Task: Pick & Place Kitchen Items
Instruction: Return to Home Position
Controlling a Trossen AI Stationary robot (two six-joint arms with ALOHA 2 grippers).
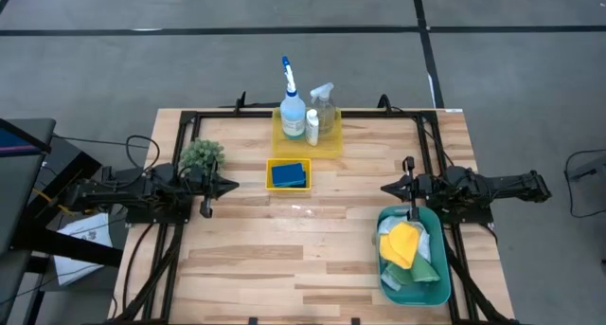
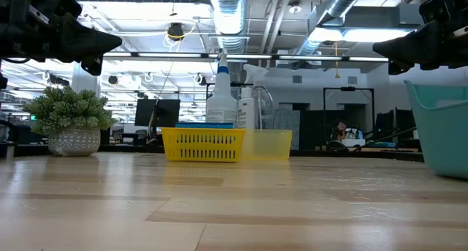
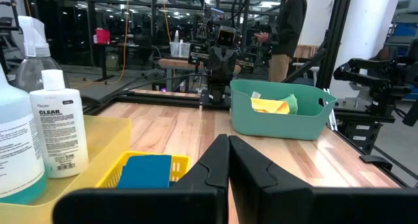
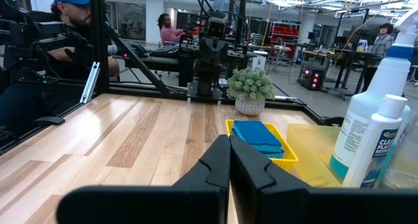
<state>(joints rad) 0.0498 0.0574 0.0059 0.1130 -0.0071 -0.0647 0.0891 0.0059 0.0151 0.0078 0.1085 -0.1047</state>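
**High view.** L gripper [image 1: 232,184] hangs by the bench [image 1: 284,259] left edge and R gripper [image 1: 384,186] by the right edge, tips facing each other across centre. Both jaws are together, nothing held.
- Large yellow tray [image 1: 327,147], mid far edge: holds the blue-white spray bottle [image 1: 292,110], clear spray bottle [image 1: 325,101] and small white bottle [image 1: 312,126], all upright.
- Small yellow tray [image 1: 288,161], just in front of it: blue sponge [image 1: 288,175] inside.
- Teal bin [image 1: 432,223], near front right corner: yellow cloth [image 1: 402,243], green cloth [image 1: 423,268] and white cloth [image 1: 386,232] inside.
- Plant [image 1: 202,155], near left edge, beside the L gripper.

**Low view.** Both grippers sit above bench level, clear of all items.

**L wrist view.** Fingers [image 3: 209,168] pressed together, empty. Sponge in small tray; bin w/ cloths farther off. A person [image 3: 287,21] stands beyond the bench.

**R wrist view.** Fingers [image 4: 209,168] pressed together, empty.
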